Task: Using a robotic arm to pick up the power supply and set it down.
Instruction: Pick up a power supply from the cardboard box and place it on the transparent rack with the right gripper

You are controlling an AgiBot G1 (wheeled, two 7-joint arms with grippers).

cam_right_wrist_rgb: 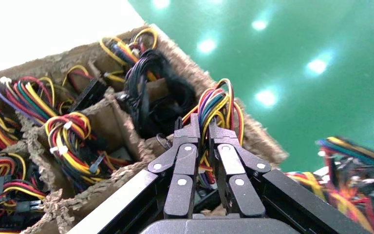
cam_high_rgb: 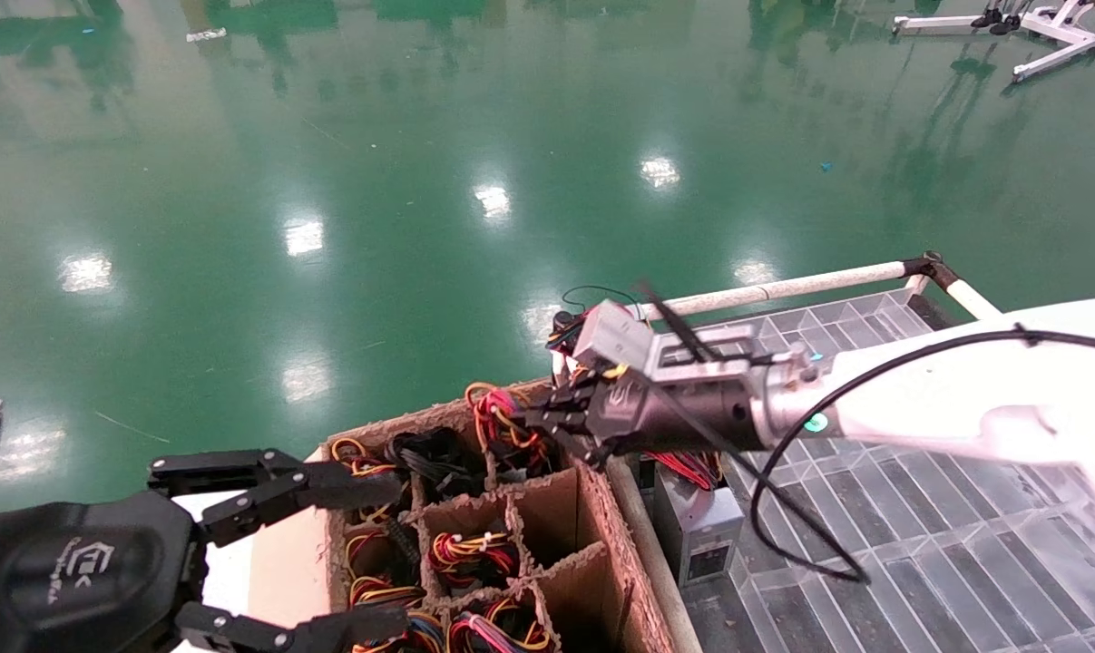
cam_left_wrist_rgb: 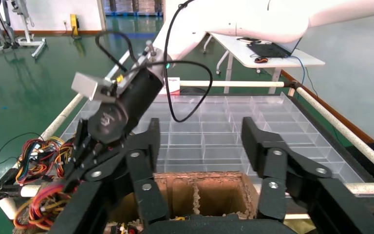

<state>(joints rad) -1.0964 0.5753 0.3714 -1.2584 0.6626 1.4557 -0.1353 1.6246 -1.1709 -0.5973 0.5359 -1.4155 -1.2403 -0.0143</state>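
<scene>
My right gripper [cam_high_rgb: 540, 419] [cam_right_wrist_rgb: 203, 127] reaches over the far right cell of a divided cardboard box [cam_high_rgb: 612, 526]. Its fingers are shut on a looped bundle of red, yellow, blue and purple wires [cam_right_wrist_rgb: 220, 103] standing out of that cell. What the wires join to is hidden inside the cell. A grey power supply [cam_high_rgb: 703, 537] with red wires on top stands just outside the box, under my right wrist. My left gripper [cam_high_rgb: 400, 555] [cam_left_wrist_rgb: 200, 126] hovers open over the box's near left side and holds nothing.
Other cells hold more wire bundles [cam_high_rgb: 474, 553], and two cells [cam_high_rgb: 547, 517] look empty. A clear partitioned tray [cam_high_rgb: 919, 544] with white rails [cam_high_rgb: 783, 290] lies to the right. Loose wires [cam_high_rgb: 576, 328] hang at its far corner. Green floor lies beyond.
</scene>
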